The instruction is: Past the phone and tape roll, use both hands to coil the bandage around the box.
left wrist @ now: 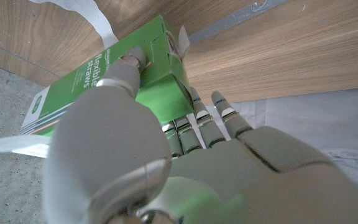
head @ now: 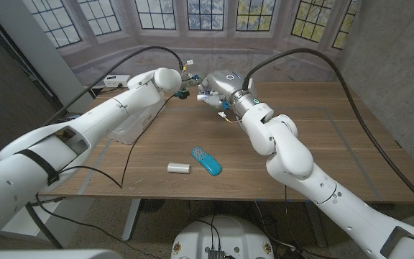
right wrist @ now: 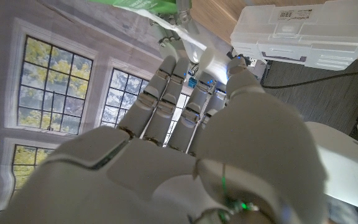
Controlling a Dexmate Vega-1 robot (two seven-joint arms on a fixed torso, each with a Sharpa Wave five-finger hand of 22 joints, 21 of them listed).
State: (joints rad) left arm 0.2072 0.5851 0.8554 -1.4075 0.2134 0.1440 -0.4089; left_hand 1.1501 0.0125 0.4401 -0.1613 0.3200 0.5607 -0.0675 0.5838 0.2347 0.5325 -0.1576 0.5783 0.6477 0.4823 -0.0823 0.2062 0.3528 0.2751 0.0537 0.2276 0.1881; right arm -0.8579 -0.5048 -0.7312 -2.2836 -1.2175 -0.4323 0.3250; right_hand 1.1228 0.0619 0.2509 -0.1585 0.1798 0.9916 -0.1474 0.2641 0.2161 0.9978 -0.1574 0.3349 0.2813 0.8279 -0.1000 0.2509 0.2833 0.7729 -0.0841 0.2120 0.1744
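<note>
One green box [left wrist: 114, 68] is up off the table at the far middle, held between the two hands — the left hand [head: 180, 80] has its thumb pressed on one face and its fingers [left wrist: 199, 118] against the box's end, as the left wrist view shows plainly. One white bandage [left wrist: 98, 22] strip trails from the box, and in the right wrist view a stretch of it passes across the fingertips of the right hand [head: 213, 90]; the fingers there are close together and reaching toward the box, but whether they actually pinch the strip I cannot tell. On the near part of the wooden table [head: 336, 144] lie one blue phone [head: 205, 160] and, just beside it on the left, one small white tape roll [head: 179, 167], the two apart. One clear plastic bin [head: 131, 129] sits at the table's left, under the left arm. Behind the table hangs a backdrop printed with arched windows [head: 214, 13] — several panes in a row.
</note>
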